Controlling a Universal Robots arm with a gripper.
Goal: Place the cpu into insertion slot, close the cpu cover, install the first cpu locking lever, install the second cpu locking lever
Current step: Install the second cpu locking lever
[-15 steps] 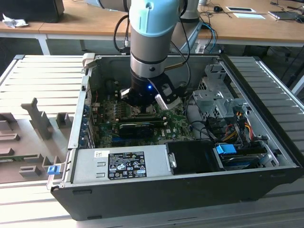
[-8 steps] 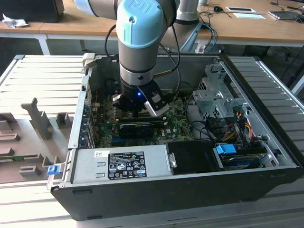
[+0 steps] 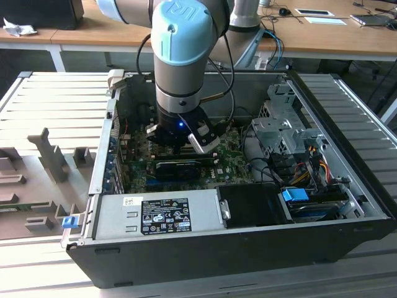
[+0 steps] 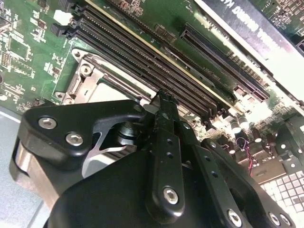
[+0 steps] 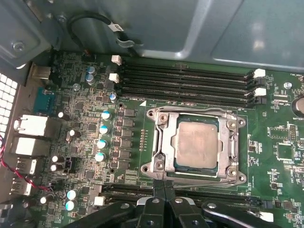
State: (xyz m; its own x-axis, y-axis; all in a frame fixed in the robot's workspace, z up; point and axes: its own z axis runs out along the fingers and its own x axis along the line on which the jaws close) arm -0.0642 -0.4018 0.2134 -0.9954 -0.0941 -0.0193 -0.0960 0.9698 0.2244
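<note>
Seen in the first wrist view: cpu (image 5: 196,144) seated in insertion slot (image 5: 161,145), centre-right of frame, cpu cover (image 5: 197,114) down around it. Hand (image 5: 164,186) pinched narrow, empty, just below socket's lower edge.

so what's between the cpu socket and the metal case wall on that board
In the first wrist view, four long black memory slots run side by side between the insertion slot, with the cpu seated in it, and the grey case wall.

Above you, the square silver-rimmed insertion slot (image 5: 197,145) holds the cpu; long black memory slots (image 5: 187,85) and a grey metal case wall (image 5: 199,28) crowd one side.
</note>
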